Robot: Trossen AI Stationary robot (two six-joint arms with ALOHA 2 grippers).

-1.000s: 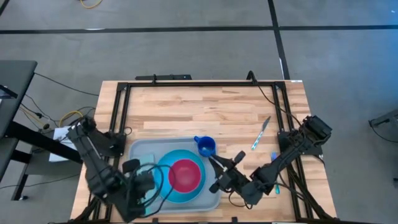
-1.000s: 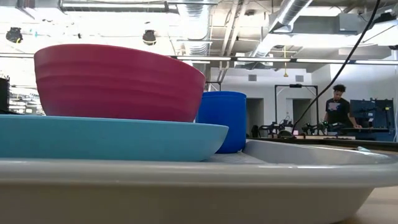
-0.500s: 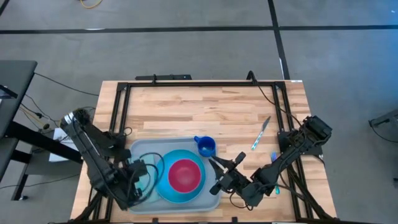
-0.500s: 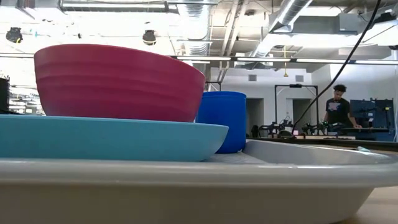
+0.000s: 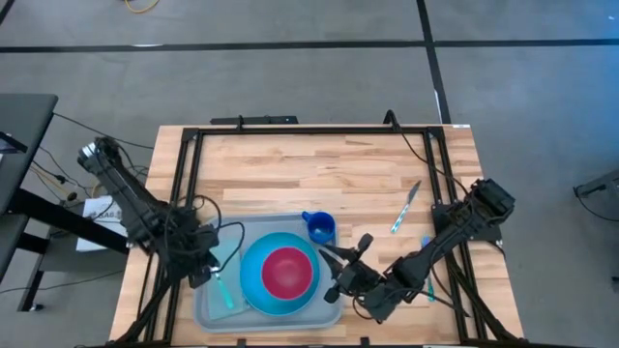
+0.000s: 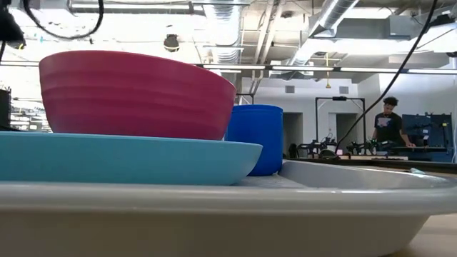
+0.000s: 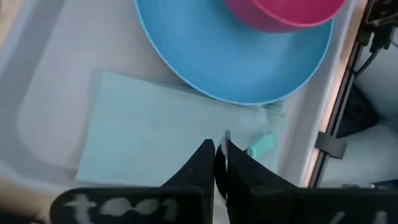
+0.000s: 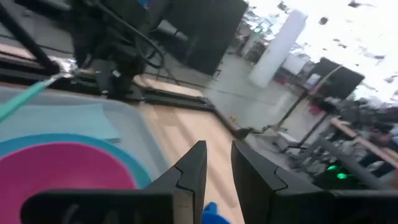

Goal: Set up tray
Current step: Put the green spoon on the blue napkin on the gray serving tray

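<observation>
The grey-blue tray sits at the table's near edge and fills the foreground of the low view as the tray. On it lie a blue plate with a magenta bowl in it, a blue cup at the far right corner, and a pale teal napkin on the left part. My left gripper is over the tray's left part, shut on a teal-handled utensil. My right gripper is open at the tray's right rim, touching nothing. My left gripper pinches the utensil at its far end, beside the silver tip; its own fingers hide the place of contact. The teal handle sticks out past them and slants down toward the tray's near edge, over the napkin.
A second utensil and a small blue-handled item lie on the bare wood to the right of the tray. A black frame runs round the table. A person stands far behind the table.
My left gripper has drawn back from the tray's near left part toward the table's left and far edges. The teal-handled utensil, hidden under the arm before, now shows over the tray's left part.
</observation>
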